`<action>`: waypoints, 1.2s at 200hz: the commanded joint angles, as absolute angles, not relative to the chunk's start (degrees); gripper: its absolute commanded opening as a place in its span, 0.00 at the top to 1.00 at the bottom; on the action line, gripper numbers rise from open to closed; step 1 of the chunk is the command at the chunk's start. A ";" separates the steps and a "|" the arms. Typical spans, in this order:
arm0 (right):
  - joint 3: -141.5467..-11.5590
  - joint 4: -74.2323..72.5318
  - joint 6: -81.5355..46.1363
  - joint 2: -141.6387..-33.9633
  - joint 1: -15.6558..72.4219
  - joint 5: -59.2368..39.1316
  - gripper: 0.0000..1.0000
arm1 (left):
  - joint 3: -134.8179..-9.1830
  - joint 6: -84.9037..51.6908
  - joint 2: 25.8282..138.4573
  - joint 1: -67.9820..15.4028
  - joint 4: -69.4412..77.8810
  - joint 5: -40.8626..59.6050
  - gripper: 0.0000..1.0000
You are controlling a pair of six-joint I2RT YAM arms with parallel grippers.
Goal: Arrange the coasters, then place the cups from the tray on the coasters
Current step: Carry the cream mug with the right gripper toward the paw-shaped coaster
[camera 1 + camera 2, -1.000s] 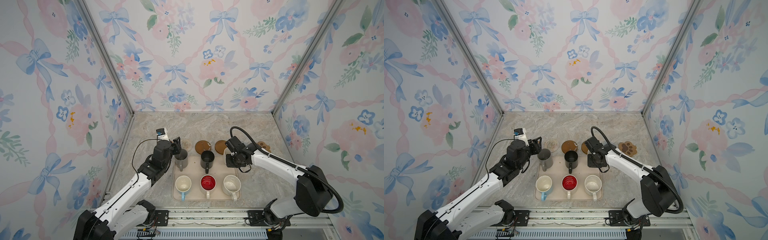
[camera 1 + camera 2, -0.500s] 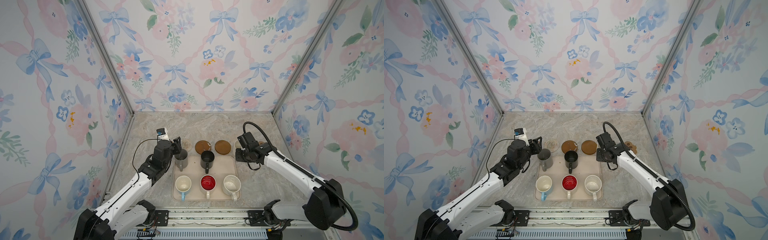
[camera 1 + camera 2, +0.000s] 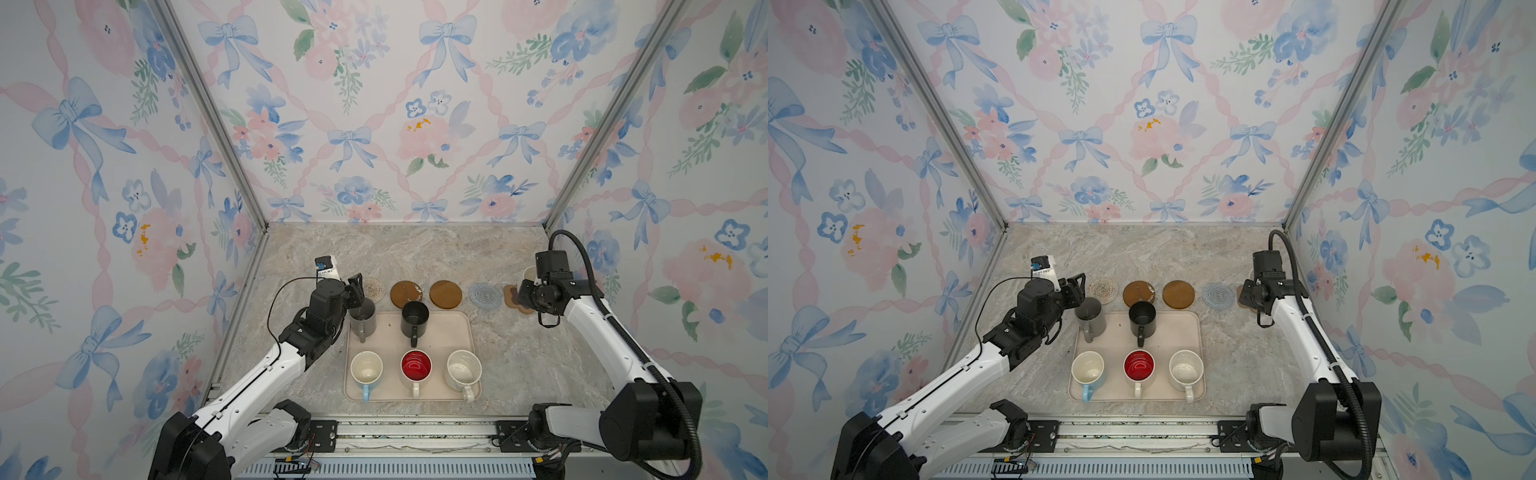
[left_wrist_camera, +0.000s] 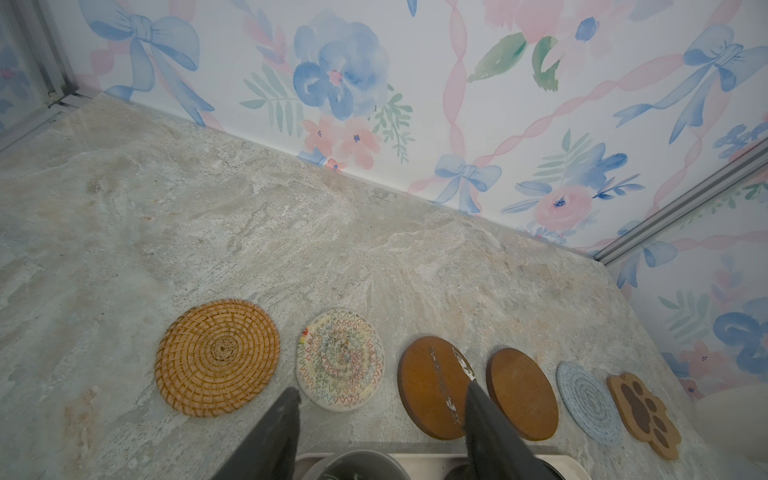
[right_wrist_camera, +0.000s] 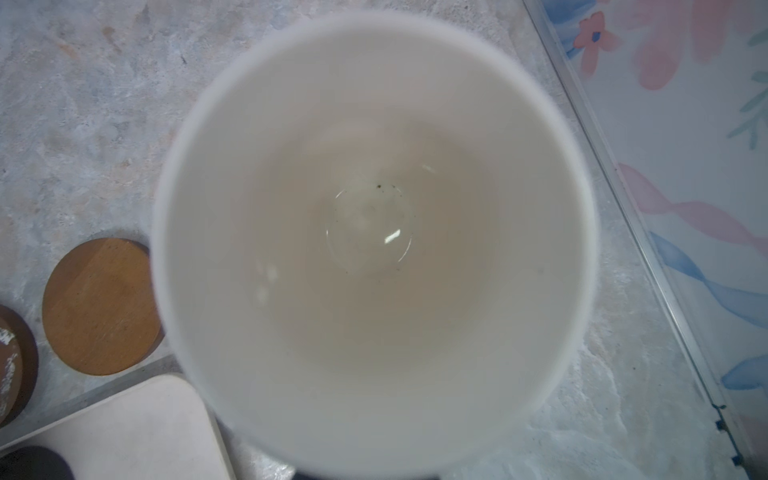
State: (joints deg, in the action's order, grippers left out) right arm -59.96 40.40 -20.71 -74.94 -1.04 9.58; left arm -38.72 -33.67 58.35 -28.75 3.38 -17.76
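My right gripper (image 3: pixel 524 292) is shut on the cream-white cup (image 5: pixel 374 232), holding it at the brown paw coaster (image 3: pixel 511 296) at the far right; I cannot tell whether it touches. My left gripper (image 4: pixel 381 390) is open above the grey cup (image 3: pixel 362 318) at the back left of the tray (image 3: pixel 455 332). The tray also holds the black cup (image 3: pixel 414 318), blue cup (image 3: pixel 366 368), red-inside cup (image 3: pixel 416 365) and speckled cup (image 3: pixel 463 368). The coasters lie in a row behind the tray: tan rattan (image 4: pixel 217 357), pale woven (image 4: pixel 340 359), two brown rounds (image 3: pixel 406 294) (image 3: pixel 445 294), blue-grey (image 3: pixel 485 296).
Floral walls enclose the marble table on three sides, and the right wall stands close to the held cup (image 3: pixel 530 274). In both top views the left arm (image 3: pixel 1034 316) hides the rattan coaster. Bare marble stretches behind the coaster row.
My right arm has swung right with the cream-white cup, from the tray's back right corner to the paw coaster. The left arm has stayed still.
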 commanded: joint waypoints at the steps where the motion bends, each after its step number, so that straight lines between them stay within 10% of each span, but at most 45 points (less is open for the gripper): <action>1: -61.65 36.06 -18.48 -77.19 -4.97 7.35 1.00 | -38.76 -32.98 59.04 -29.09 4.57 -16.74 0.41; 240: -65.92 32.29 -15.91 -90.87 -5.72 4.23 1.00 | -40.05 -32.44 61.61 -29.36 4.92 -15.82 0.41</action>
State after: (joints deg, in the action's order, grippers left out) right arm -63.37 33.56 -16.86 -90.37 -6.83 3.33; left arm -38.81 -33.47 61.47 -29.08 3.77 -16.45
